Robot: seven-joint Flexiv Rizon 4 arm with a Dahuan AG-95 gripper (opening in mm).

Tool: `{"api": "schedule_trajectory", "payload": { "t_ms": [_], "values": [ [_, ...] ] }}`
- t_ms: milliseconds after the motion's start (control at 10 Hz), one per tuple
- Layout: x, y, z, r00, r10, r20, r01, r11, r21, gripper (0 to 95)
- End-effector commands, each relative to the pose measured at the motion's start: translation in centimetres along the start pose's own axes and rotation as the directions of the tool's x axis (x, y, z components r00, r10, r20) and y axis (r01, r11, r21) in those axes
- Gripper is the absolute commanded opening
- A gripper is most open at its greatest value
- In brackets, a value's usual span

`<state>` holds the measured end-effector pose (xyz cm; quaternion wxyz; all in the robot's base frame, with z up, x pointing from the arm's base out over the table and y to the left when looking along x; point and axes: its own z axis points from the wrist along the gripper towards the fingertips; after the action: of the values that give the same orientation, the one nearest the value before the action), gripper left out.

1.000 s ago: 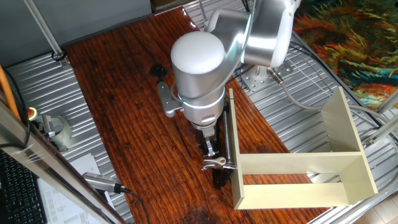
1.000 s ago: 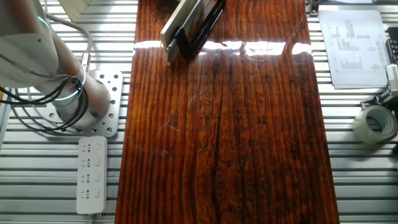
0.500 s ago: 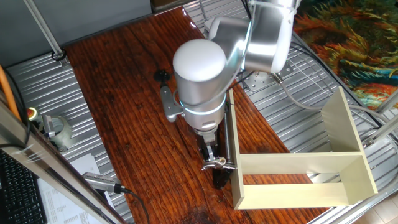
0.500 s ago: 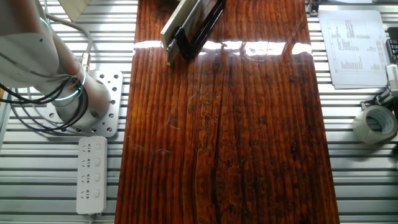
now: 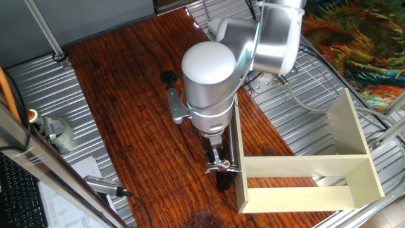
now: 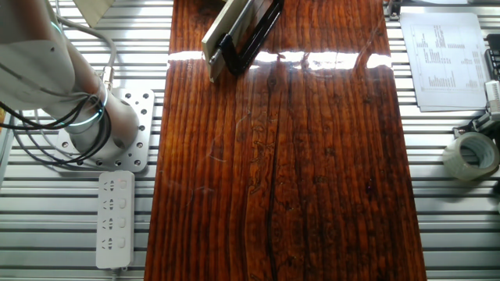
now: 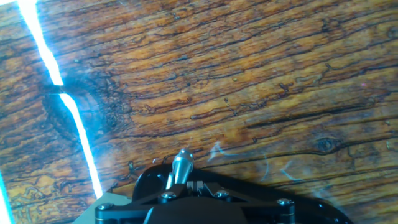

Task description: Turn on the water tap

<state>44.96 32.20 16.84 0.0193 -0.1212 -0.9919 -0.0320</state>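
Note:
The water tap (image 5: 231,142) is a slim black-and-chrome tube that lies along the left wall of the cream box. Its small silver wing lever (image 5: 219,167) sits near its front end. My gripper (image 5: 216,156) points down, right behind the lever, with its tips at or touching it; the arm's big white wrist hides most of it. In the hand view the fingers (image 7: 189,185) are pressed together at the bottom edge, and a silver lever tip (image 7: 181,164) sticks out just beyond them over the wood. In the other fixed view the tap (image 6: 256,30) lies at the top edge; the gripper is out of sight there.
The cream open-sided box (image 5: 304,170) stands right of the tap, on the table's edge. A grey metal cylinder with a cable (image 5: 101,185) and a tape roll (image 5: 58,130) lie to the left. A power strip (image 6: 116,219) lies beside the arm's base (image 6: 109,129).
The arm's wrist has shifted a little to the right, towards the cream box. The gripper tips stay at the lever, which shows no clear turn.

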Motion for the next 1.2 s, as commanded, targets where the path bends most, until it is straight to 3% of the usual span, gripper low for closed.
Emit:
{"api": "schedule_trajectory", "payload": {
  "t_ms": [100,1200],
  "values": [
    [-0.3,0.5,-0.3,1.000,0.002,0.003,-0.002,1.000,0.000,0.0],
    [-1.0,2.5,-0.5,1.000,0.002,0.009,-0.002,1.000,-0.002,0.0]
  ]
}}
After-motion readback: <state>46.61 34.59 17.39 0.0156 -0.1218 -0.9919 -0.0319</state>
